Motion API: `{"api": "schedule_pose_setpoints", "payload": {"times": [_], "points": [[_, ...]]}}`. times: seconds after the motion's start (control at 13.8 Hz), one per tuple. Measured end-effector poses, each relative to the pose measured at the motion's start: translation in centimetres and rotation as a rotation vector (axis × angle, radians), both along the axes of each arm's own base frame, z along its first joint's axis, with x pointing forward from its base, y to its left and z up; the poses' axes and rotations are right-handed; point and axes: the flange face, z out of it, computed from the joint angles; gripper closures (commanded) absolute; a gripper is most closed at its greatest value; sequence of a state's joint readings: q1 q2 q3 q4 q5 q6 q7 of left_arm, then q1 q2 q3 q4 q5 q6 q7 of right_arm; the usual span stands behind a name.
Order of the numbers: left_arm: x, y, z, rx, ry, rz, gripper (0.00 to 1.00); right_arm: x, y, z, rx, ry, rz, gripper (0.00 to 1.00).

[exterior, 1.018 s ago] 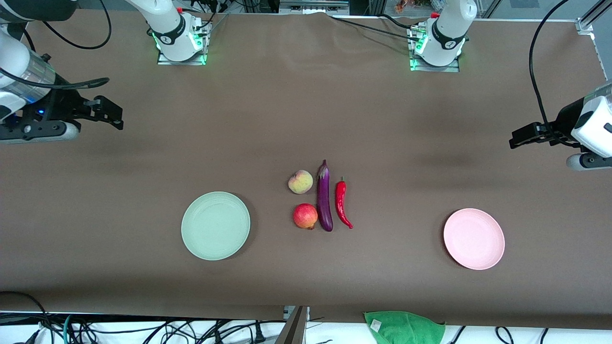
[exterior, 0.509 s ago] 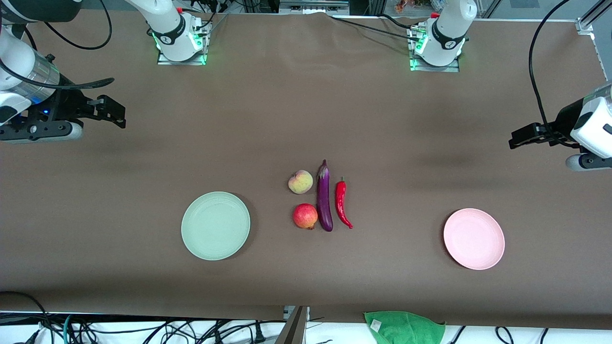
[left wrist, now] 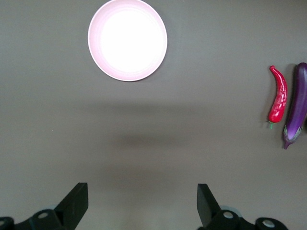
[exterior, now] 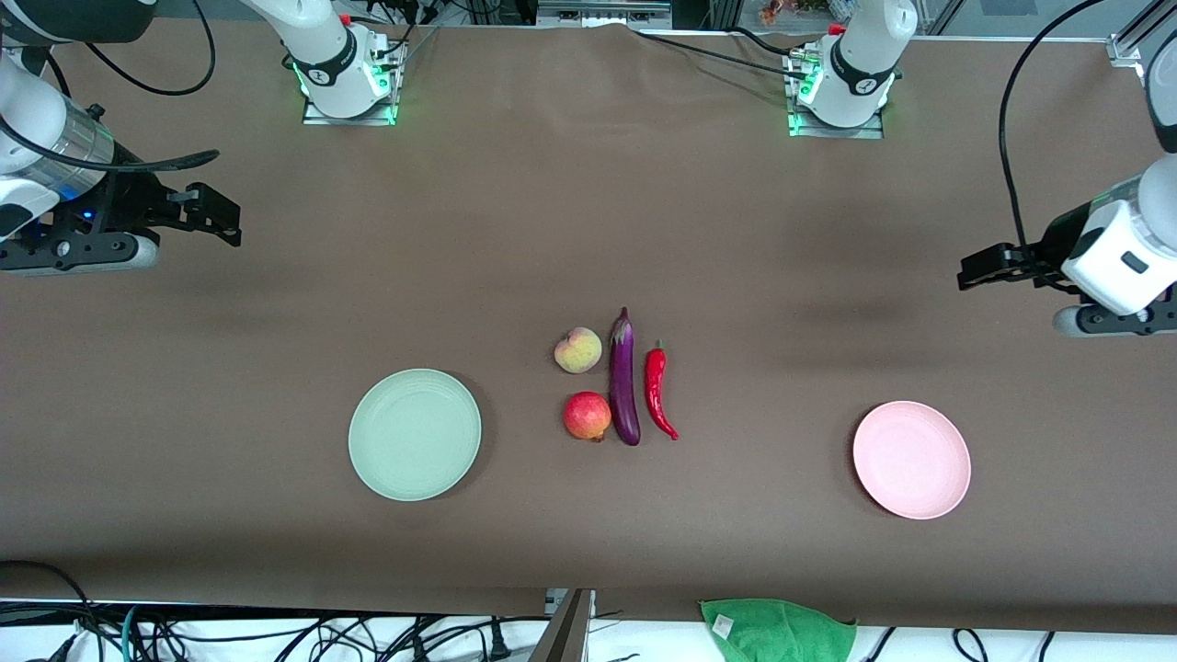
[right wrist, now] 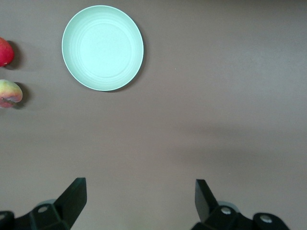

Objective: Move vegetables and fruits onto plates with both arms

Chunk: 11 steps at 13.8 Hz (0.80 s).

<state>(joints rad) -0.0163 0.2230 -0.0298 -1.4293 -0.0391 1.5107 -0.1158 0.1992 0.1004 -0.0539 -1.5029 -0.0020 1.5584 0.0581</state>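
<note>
At the table's middle lie a yellowish-pink peach (exterior: 578, 350), a red pomegranate (exterior: 588, 416), a long purple eggplant (exterior: 624, 379) and a red chili pepper (exterior: 657, 390), side by side. The mint green plate (exterior: 415, 435) sits toward the right arm's end, the pink plate (exterior: 911, 460) toward the left arm's end. My left gripper (exterior: 982, 268) hangs open and empty over bare table near its end; its wrist view shows the pink plate (left wrist: 127, 39), chili (left wrist: 278, 95) and eggplant (left wrist: 296, 104). My right gripper (exterior: 219, 213) is open and empty over bare table at its end; the green plate (right wrist: 102, 47) shows below it.
A green cloth (exterior: 777, 628) hangs at the table's front edge, beside cables along that edge. The arms' bases (exterior: 348, 87) (exterior: 837, 97) stand at the table's back edge. Brown table (exterior: 588, 202) spreads between the grippers and the produce.
The left arm has swung inward, its gripper shifting a little toward the table's middle. The right gripper barely moved. The produce and plates lie as before.
</note>
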Motion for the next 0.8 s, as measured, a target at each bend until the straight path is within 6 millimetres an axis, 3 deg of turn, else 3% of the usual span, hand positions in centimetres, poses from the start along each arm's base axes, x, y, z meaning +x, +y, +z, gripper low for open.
{"api": "schedule_pose_setpoints", "payload": {"times": [0.22,0.44,0.58,0.8], "points": [[0.4,-1.7,-1.0,-0.015,0.006,-0.022,0.00,0.0,0.1,0.0,0.000,0.000,0.003,0.00],[1.8,-3.0,-3.3,-0.057,0.006,-0.009,0.00,0.0,0.2,0.0,0.000,0.000,0.004,0.00],[2.4,-6.2,-4.8,-0.053,0.003,0.018,0.00,0.0,0.2,0.0,0.000,0.000,0.004,0.00],[3.0,-12.9,-7.5,-0.052,-0.028,0.048,0.00,0.0,0.3,0.0,0.000,0.000,0.005,0.00]]}}
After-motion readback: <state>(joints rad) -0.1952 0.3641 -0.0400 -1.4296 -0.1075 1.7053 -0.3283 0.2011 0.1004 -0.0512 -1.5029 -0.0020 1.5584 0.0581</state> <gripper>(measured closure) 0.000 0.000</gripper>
